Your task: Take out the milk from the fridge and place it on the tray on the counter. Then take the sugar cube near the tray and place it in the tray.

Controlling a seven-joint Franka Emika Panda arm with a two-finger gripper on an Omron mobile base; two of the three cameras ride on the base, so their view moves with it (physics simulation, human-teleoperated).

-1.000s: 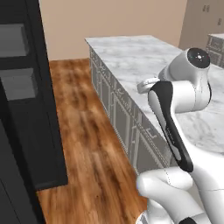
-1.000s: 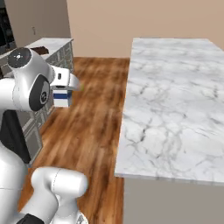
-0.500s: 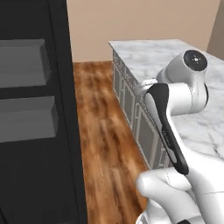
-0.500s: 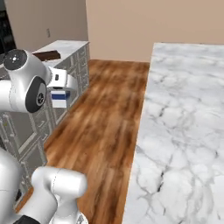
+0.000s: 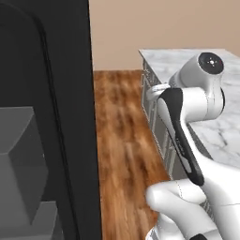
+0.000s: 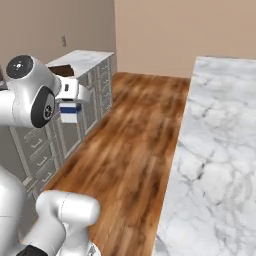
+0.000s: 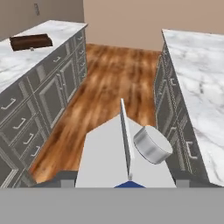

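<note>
Swinging round with the base, we are now seeing the fridge (image 5: 51, 140) fill our left while the far counter (image 7: 26, 61) and its tray (image 7: 30, 41) are coming into sight. Our gripper (image 6: 75, 100) is carrying the milk (image 6: 69, 111), jaws fairly wide around it. No readable writing on the carton.

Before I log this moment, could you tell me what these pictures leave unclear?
- Sugar cube: a tiny pale speck by the tray in the hand view, too small to be sure of.
- Gripper fingers: hidden by the arm in the right base view but showing on each side of the milk in the hand view.
- Fridge shelves: cut off by the left base view's edge.
</note>
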